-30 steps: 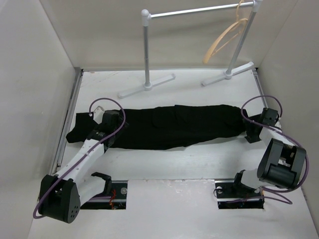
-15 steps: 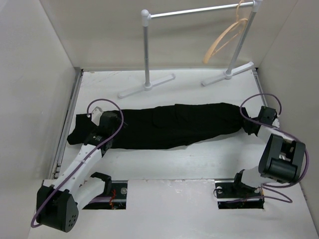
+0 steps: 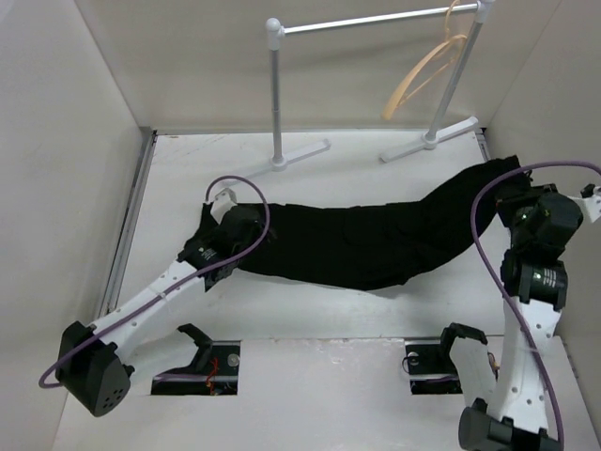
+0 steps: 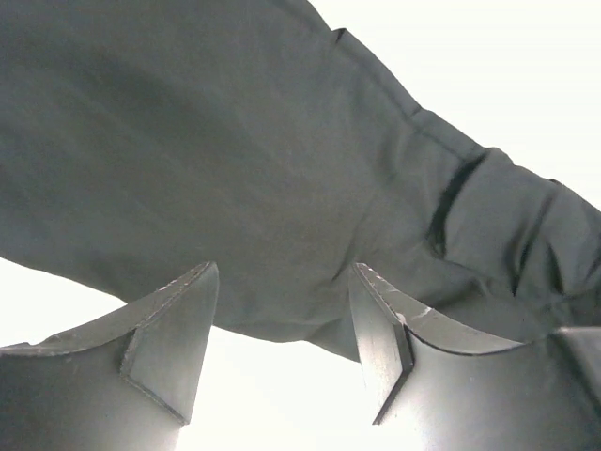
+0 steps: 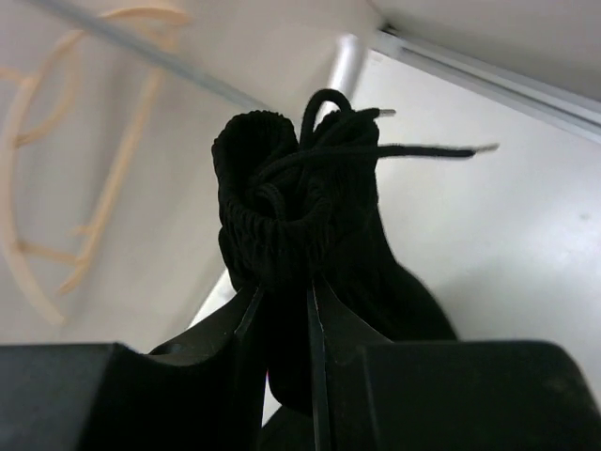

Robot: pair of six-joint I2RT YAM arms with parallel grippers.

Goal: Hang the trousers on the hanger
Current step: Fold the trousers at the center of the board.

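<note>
Raised since a second ago: right pincer (image 5: 282, 291), now pinching the drawstring waistband of the trousers (image 3: 357, 246) clear of the table (image 3: 376, 315), right of frame. Left pincer (image 4: 282, 272): spread, over the leg end. Hanger (image 3: 423, 75): on the rack (image 3: 376, 19), upper right. Advice: lift higher, keeping the leg end steadied, before approaching the hanger.

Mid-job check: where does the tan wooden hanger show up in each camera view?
Top external: the thin, light tan wooden hanger hangs upper right on the white-and-silver pole rack.
Left wrist: not in it.
Right wrist: hanger blurred along the left side.
Shared landmark: the black fabric trousers, seen in all three.
</note>
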